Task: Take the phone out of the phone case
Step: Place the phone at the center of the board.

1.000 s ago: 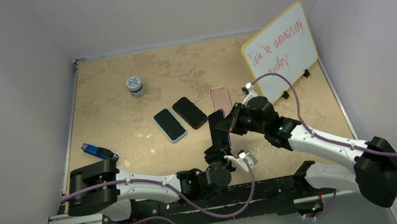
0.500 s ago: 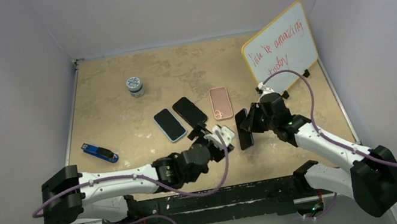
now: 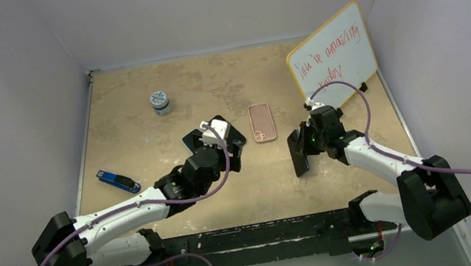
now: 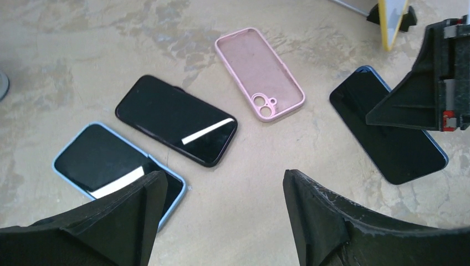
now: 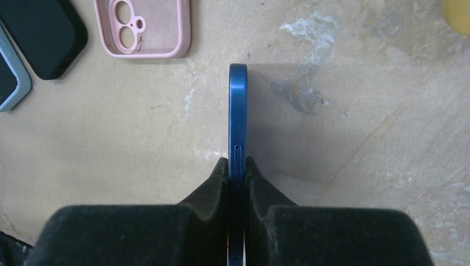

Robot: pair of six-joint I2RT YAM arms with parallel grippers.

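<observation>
Right wrist view — right jaws pinch the blue phone (image 5: 238,111) edge-on; left jaws stand wide apart.

a beige, mottled table (image 3: 138,84) carries everything. a small round jar (image 3: 159,102) stands at 10 o'clock from its middle. a blue, stapler-like thing (image 3: 118,182) lies near 8 o'clock. a whiteboard (image 3: 333,55) on little feet stands at 2 o'clock. near the middle lies an empty pink phone case (image 4: 259,73), open side up. at its 8 o'clock a black phone (image 4: 176,120) lies just beside a phone in a light blue case (image 4: 105,158), both screen up.
</observation>
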